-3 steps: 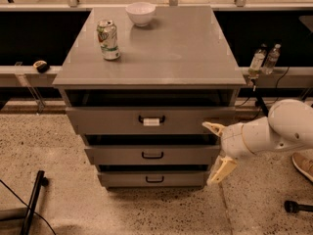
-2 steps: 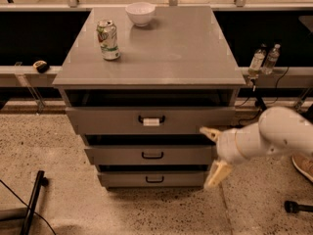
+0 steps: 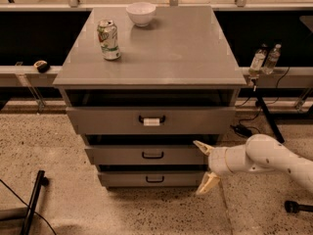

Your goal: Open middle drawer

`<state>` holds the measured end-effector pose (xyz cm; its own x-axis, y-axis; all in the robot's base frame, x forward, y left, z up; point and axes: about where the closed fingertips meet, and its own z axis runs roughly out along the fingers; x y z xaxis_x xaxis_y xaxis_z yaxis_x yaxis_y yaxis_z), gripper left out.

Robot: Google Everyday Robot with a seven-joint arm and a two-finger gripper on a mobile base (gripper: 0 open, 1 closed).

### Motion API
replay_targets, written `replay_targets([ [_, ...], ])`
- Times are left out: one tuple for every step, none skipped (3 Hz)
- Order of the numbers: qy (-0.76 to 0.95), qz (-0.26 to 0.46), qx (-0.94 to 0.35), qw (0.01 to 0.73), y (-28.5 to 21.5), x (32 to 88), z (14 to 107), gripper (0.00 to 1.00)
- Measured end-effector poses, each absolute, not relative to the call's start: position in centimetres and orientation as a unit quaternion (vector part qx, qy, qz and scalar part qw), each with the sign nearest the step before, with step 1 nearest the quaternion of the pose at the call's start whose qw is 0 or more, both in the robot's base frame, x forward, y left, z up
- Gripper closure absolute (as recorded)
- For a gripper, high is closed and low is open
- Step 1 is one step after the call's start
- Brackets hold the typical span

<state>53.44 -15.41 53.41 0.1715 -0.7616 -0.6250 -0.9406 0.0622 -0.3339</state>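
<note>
Tool [image 3: 198,168] covers right end of middle drawer [image 3: 146,154]; arm [image 3: 274,158] cut off by right edge.

Three stacked drawers under a counter, the hand at their right.

The can [image 3: 108,39] is standing on the counter [image 3: 171,53] toward its left, with the bowl [image 3: 141,12] sitting behind it near the back edge. The middle drawer [image 3: 117,154] is lying between the top drawer [image 3: 195,120] and the bottom drawer [image 3: 122,178]. The hand [image 3: 197,167] is hovering at the middle drawer's right end, fingers spread one above the other. Two bottles [image 3: 264,60] are standing further right, behind.
</note>
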Motion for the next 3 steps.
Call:
replay_targets([
  [0.632,0.125,-0.675,0.358,-15.2,53.5,52.1,0.0],
  [0.634,0.101,-0.691,0.332,-15.2,54.9,49.7,0.0],
  [0.628,0.076,-0.711,0.306,-15.7,57.4,47.3,0.0],
])
